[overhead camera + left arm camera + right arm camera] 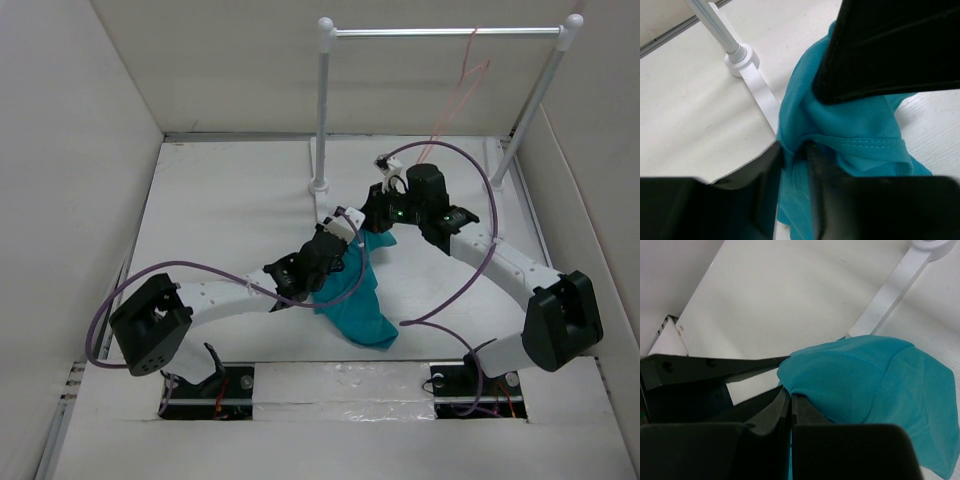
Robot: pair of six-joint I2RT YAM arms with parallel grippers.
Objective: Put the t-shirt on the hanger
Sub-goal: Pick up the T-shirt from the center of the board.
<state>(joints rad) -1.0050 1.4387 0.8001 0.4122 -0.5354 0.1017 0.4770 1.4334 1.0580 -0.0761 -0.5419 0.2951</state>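
Note:
The teal t-shirt [355, 295] hangs bunched between my two grippers above the table's middle, its lower part draping down to the table. My left gripper [345, 235] is closing on a fold of the t-shirt [840, 130] near a stitched hem. My right gripper [375, 222] is shut on the t-shirt's edge [865, 375], its jaws pressed tight together. The two grippers sit close to each other. The thin red-pink wire hanger [462, 75] hangs from the rail at the back right, apart from both grippers.
A white-and-silver rail [445, 32] on two posts stands at the back; its left post base [319, 185] is just behind the grippers and shows in the left wrist view [741, 56]. White walls enclose the table on three sides.

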